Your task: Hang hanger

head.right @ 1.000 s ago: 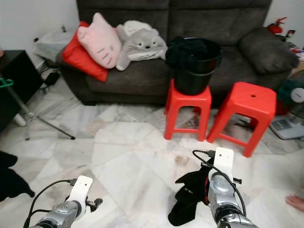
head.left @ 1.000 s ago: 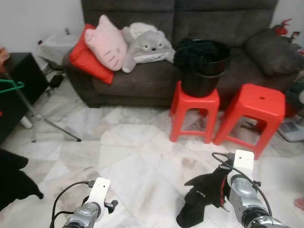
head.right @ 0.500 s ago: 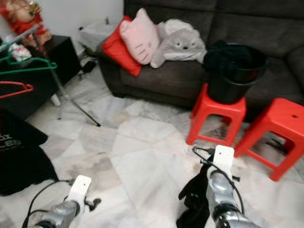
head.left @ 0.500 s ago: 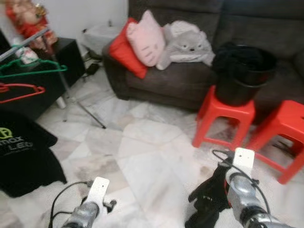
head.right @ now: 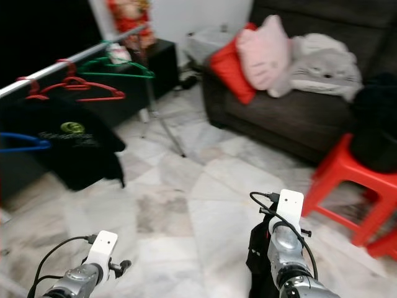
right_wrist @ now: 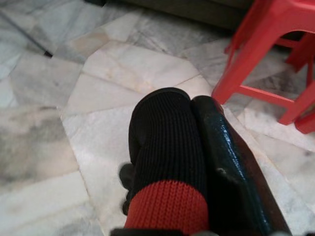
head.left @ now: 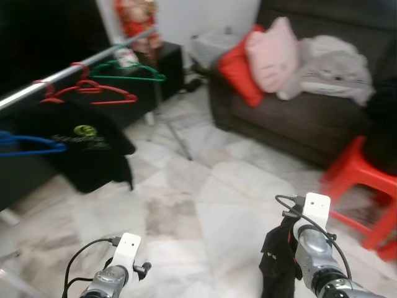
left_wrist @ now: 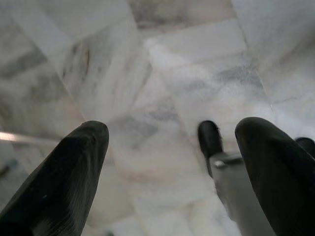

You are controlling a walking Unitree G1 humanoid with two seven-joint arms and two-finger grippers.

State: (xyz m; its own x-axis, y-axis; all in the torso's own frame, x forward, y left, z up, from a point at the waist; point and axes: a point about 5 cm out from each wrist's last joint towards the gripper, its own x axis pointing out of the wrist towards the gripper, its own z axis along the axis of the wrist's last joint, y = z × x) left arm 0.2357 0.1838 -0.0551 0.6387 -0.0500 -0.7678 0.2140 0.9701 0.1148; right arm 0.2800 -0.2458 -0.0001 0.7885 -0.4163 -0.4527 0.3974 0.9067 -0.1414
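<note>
A: Head views. Clothes rail (head.left: 74, 71) up at the robot's left, carrying a green hanger (head.left: 127, 73), a red hanger (head.left: 93, 94) and a blue hanger (head.left: 31, 144); a black T-shirt (head.left: 90, 149) hangs below. Rail is well apart from both arms.

B: Right arm?

A: Low at the right, with a black garment (head.left: 276, 264) draped beside it. Sofa (head.right: 291, 118) and red stool (head.right: 347, 180) lie beyond.

B: Left wrist view?

A: Left end effector (left_wrist: 170, 162) spread wide, nothing between its fingers, marble floor (left_wrist: 162, 59) beneath.

B: Right wrist view?

A: Right end effector (right_wrist: 189, 147) clenched on a black knit piece with a red band (right_wrist: 167, 162). I cannot make out a hanger inside it.

B: Progress?

A: My judgement: early. Nothing carried has reached the rail; approach and hooking remain.
</note>
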